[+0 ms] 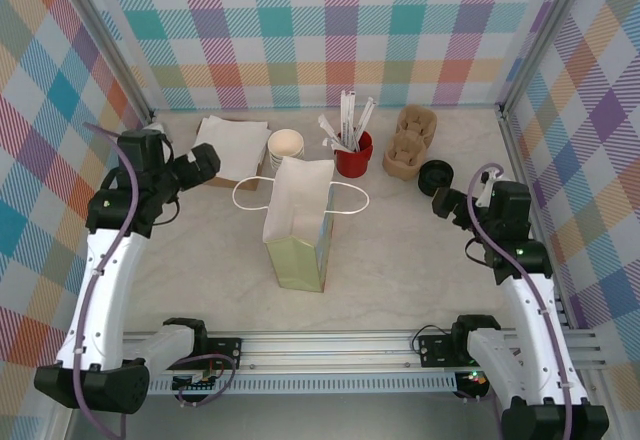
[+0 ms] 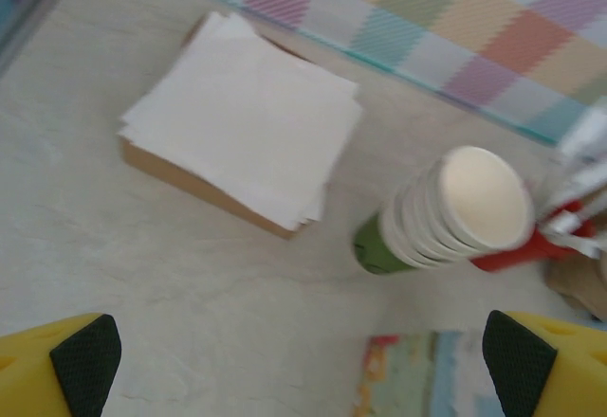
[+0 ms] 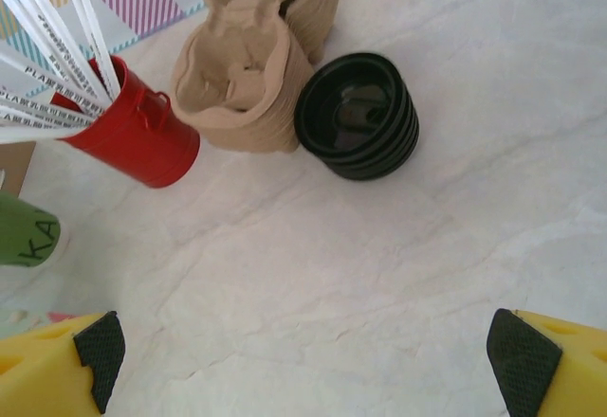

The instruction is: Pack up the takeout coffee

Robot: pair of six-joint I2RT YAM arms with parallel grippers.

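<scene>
Claw of left arm (image 1: 205, 165) (image 2: 303, 355): I see it left of and behind the standing white paper bag with loop handles (image 1: 298, 210). Its yellow fingers with black pads (image 2: 85, 351) stand wide apart with nothing between them.
Napkins: a stack of square white paper napkins (image 1: 232, 142) (image 2: 242, 118) lies on a flat brown card, behind the bag and to its left, just beside that claw.
Cups: a stack of cream-white paper cups (image 1: 286, 144) (image 2: 469, 204) stands just behind the bag's far left corner.
Coffee cup: an olive-green paper cup side (image 2: 373, 246) (image 3: 24, 232) shows at the foot of that stack. I cannot tell whether it is the lowest cup or stands apart.
Bag: upright, mouth open upward, mid-table.
Stirrers: a red cup of white wrapped stirrers (image 1: 352, 157) (image 3: 142, 137) stands just behind the bag's far right corner.
Carriers: stacked brown moulded-pulp cup carriers (image 1: 408, 145) (image 3: 251, 76) sit further right of the bag.
Lids: a stack of round black plastic lids (image 1: 436, 176) (image 3: 358, 116) sits just beside the carriers, right of the bag.
Claw of right arm (image 1: 447, 203) (image 3: 313, 355): well right of the bag, near the lids, fingers spread wide and holding nothing.
</scene>
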